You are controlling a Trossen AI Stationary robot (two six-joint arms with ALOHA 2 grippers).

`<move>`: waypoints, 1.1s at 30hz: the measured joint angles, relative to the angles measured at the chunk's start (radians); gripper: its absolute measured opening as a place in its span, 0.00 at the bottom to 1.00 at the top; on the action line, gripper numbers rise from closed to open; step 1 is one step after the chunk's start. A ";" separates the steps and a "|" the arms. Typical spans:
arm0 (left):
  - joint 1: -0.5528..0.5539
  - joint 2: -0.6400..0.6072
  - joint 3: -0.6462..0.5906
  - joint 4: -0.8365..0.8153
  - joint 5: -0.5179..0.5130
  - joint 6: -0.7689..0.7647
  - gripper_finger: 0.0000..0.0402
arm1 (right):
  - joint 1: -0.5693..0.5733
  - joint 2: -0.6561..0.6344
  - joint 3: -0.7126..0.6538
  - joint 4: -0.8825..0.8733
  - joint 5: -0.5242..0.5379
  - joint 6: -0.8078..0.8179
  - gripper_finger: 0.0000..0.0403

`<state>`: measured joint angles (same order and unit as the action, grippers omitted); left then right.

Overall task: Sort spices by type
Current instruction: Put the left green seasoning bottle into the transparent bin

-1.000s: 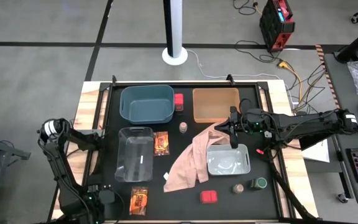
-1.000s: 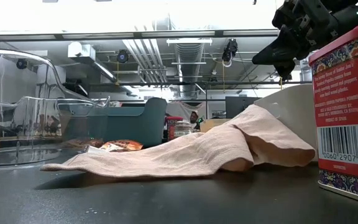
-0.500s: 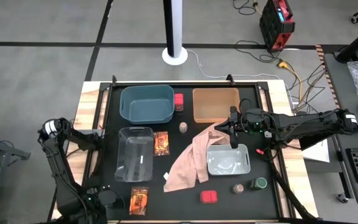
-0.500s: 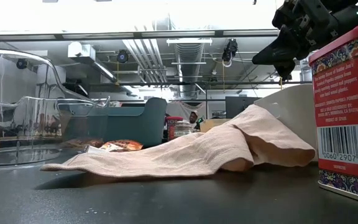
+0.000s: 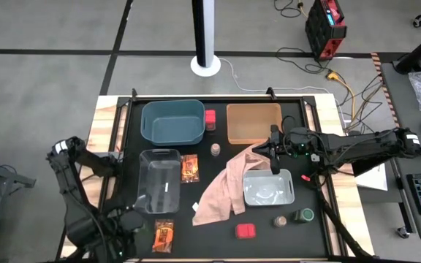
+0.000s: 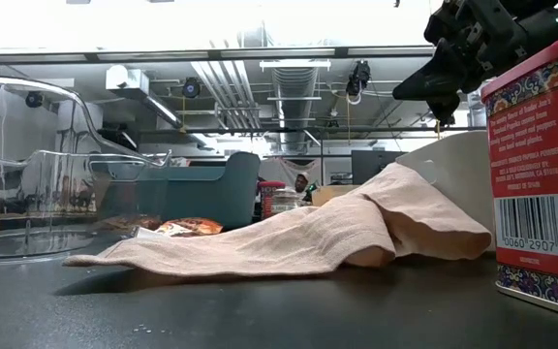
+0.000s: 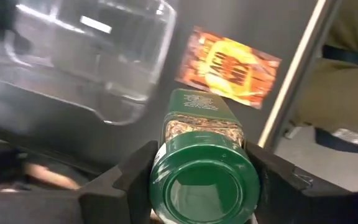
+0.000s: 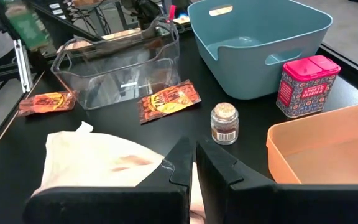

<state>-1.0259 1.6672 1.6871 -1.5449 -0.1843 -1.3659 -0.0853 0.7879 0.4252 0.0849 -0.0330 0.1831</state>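
Near the desk's front-left corner my left end effector (image 7: 197,171) pinches a green-lidded jar (image 7: 202,158) above a packet (image 7: 230,65). My right end effector (image 8: 193,163), pressed together, hangs over the cloth (image 5: 221,186). All four bins look empty; I judge sorting barely begun.

Teal bin (image 5: 172,121) stands at the far left of the black table (image 5: 218,234); orange bin (image 5: 253,123) at the far right. Clear bin (image 5: 158,180) sits in front of the teal one. Grey bin (image 5: 268,188) sits in front of the orange one. Pink cloth (image 5: 224,191) lies crumpled (one corner touching the grey bin). Beyond the table, a white pole base (image 5: 205,65) and a red case (image 5: 324,28) stand on the floor.
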 joint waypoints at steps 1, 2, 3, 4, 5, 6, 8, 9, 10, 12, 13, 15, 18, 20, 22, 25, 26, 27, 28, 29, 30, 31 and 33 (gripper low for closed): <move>0.012 -0.001 0.016 -0.024 -0.001 0.024 0.46 | 0.000 0.000 0.000 0.000 0.000 0.000 0.03; 0.023 -0.001 0.028 -0.035 -0.002 0.056 0.46 | 0.000 0.000 0.000 0.000 0.000 0.000 0.03; 0.033 -0.003 0.038 -0.030 -0.009 0.101 0.46 | 0.000 0.000 0.000 0.000 0.000 0.000 0.03; 0.042 -0.006 0.047 -0.022 -0.027 0.152 0.46 | 0.000 0.000 0.000 0.000 0.000 0.000 0.03; 0.054 -0.008 0.056 -0.021 -0.054 0.196 0.46 | 0.000 0.000 0.000 0.000 0.000 0.000 0.03; 0.068 -0.010 0.067 -0.027 -0.080 0.240 0.46 | 0.000 0.000 0.000 0.001 0.000 0.000 0.03; 0.102 -0.013 0.090 -0.027 -0.113 0.330 0.46 | 0.000 0.000 0.000 0.001 0.000 0.000 0.03; 0.120 -0.013 0.100 -0.025 -0.123 0.372 0.46 | 0.000 0.000 0.000 0.002 0.000 0.000 0.03; 0.140 -0.013 0.108 -0.026 -0.124 0.413 0.46 | 0.000 0.000 0.000 0.001 0.000 0.000 0.03; 0.180 -0.013 0.125 -0.027 -0.124 0.490 0.46 | 0.000 0.000 0.000 0.002 0.000 -0.001 0.03; 0.198 -0.014 0.132 -0.026 -0.124 0.528 0.46 | 0.000 0.000 0.001 0.002 0.000 -0.001 0.03; 0.232 -0.014 0.139 -0.028 -0.124 0.609 0.46 | 0.000 0.000 0.002 0.002 0.000 -0.001 0.03; 0.278 -0.014 0.143 -0.027 -0.134 0.731 0.46 | 0.000 0.000 0.003 0.002 0.000 -0.001 0.03; 0.307 -0.015 0.145 -0.026 -0.157 0.801 0.46 | 0.000 0.000 0.002 0.002 0.000 -0.001 0.03; 0.337 -0.016 0.144 -0.026 -0.177 0.862 0.46 | 0.000 0.000 0.001 0.002 0.000 -0.001 0.03; 0.384 -0.024 0.140 -0.026 -0.191 0.933 0.46 | 0.000 0.000 0.001 0.002 0.000 -0.002 0.03; 0.399 -0.028 0.138 -0.027 -0.191 0.952 0.46 | 0.000 0.000 0.000 0.002 0.000 -0.002 0.03; 0.415 -0.033 0.138 -0.027 -0.191 0.969 0.46 | 0.000 0.000 0.000 0.002 0.000 -0.002 0.03; 0.430 -0.037 0.137 -0.027 -0.191 0.986 0.46 | 0.000 0.000 0.000 0.002 0.000 -0.002 0.03; 0.445 -0.044 0.134 -0.026 -0.191 1.003 0.46 | 0.000 0.000 0.000 0.002 0.000 -0.002 0.03; 0.460 -0.051 0.133 -0.027 -0.191 1.019 0.46 | 0.000 0.000 0.000 0.002 0.000 -0.002 0.03; 0.475 -0.060 0.131 -0.026 -0.191 1.038 0.46 | 0.000 0.000 0.000 0.002 0.000 -0.002 0.03; 0.501 -0.084 0.123 -0.027 -0.189 1.072 0.46 | 0.000 0.000 0.000 0.002 0.000 -0.004 0.03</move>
<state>-0.5248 1.5831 1.8102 -1.5719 -0.3735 -0.2935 -0.0856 0.7879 0.4252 0.0872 -0.0330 0.1791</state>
